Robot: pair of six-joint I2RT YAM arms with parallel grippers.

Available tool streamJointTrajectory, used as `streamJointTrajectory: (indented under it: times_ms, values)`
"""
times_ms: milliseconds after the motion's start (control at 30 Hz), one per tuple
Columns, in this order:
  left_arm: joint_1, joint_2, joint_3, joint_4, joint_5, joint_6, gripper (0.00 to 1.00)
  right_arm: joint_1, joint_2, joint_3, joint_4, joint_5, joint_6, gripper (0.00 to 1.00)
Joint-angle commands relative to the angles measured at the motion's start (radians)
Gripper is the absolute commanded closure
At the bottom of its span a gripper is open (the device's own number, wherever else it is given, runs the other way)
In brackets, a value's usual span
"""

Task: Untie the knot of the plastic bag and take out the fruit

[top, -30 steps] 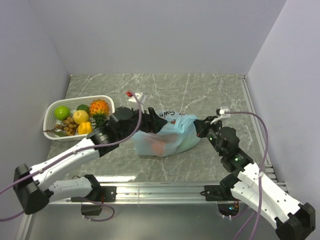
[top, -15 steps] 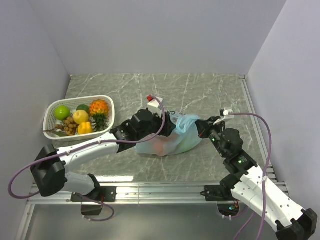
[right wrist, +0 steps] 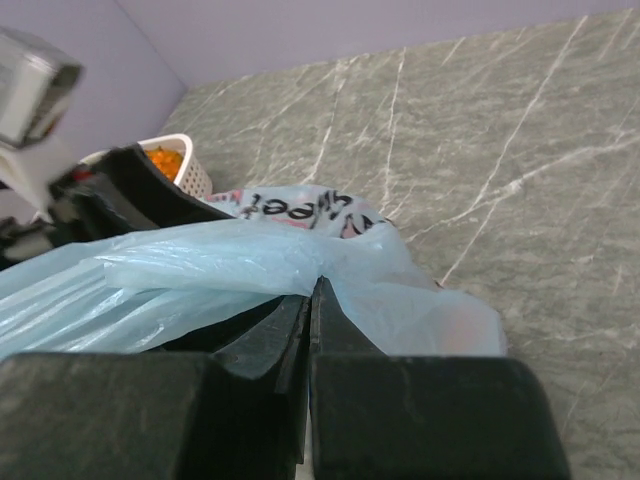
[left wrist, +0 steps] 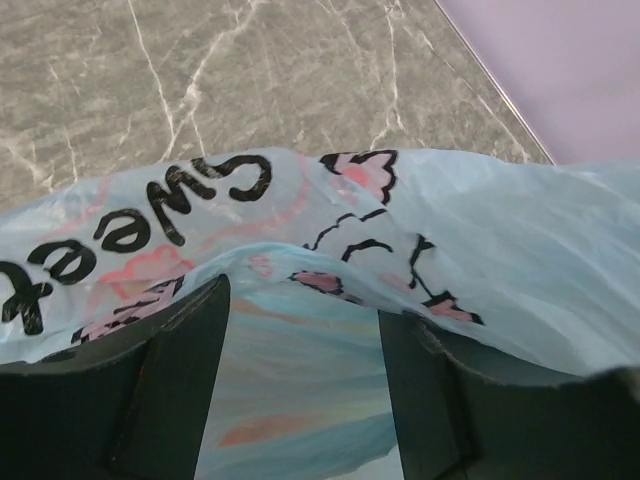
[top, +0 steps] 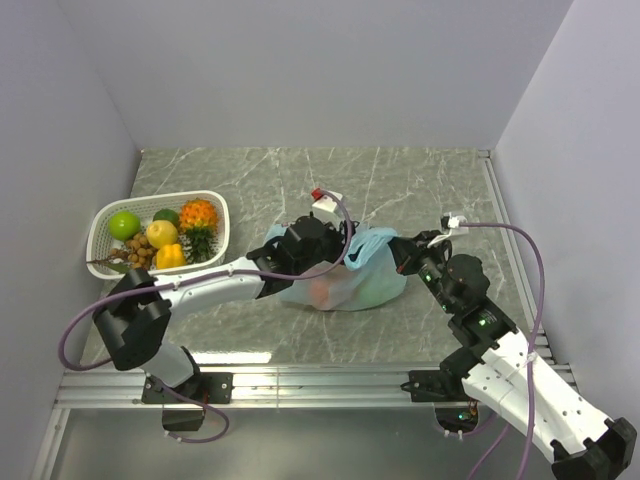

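The pale blue plastic bag [top: 365, 285] lies mid-table, "Sweet" lettering up. An orange-red fruit [top: 322, 292] shows dimly through it. My left gripper [top: 335, 256] is open, pressed into the bag's top. In the left wrist view the bag [left wrist: 480, 230] bulges over and between the spread fingers [left wrist: 170, 380] of that gripper [left wrist: 300, 400]. My right gripper [top: 400, 255] is shut on the bag's right end. In the right wrist view that gripper [right wrist: 315, 285] pinches a gathered strip of the bag [right wrist: 200, 265]. I cannot make out a knot.
A white slotted basket [top: 105, 222] stands at the left with a green apple [top: 124, 224], yellow fruits and an orange pineapple-like fruit [top: 198, 213]. Its rim shows in the right wrist view [right wrist: 185, 160]. Walls close in the table on three sides.
My left arm has swung right, from the bag's left side onto its top. The bag has shifted slightly right. My right gripper has stayed shut on the bag's end.
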Motion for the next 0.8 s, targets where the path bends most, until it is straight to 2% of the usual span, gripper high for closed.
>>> streamJointTrajectory:
  times_ms: [0,200,333,467,567,767]
  values:
    - [-0.005,0.028,0.028,0.093,0.003,-0.026,0.33,0.007,0.006,0.057,0.044,-0.023,0.012,1.0]
    - [-0.005,0.126,0.067,0.146,-0.011,-0.027,0.32,0.008,0.043,0.054,0.088,-0.066,0.035,1.0]
    - [-0.007,0.169,0.064,0.097,-0.002,-0.093,0.33,0.005,0.032,0.039,0.096,0.012,0.035,1.0]
    - [-0.005,0.131,-0.071,0.061,-0.035,-0.173,0.35,0.001,0.005,0.014,0.102,0.231,0.045,1.0]
    - [-0.005,0.073,-0.174,-0.002,-0.065,-0.222,0.36,-0.018,0.004,0.01,0.105,0.34,0.063,1.0]
    - [-0.005,-0.12,-0.381,-0.174,-0.134,-0.294,0.41,-0.068,0.041,0.036,0.065,0.467,0.112,1.0]
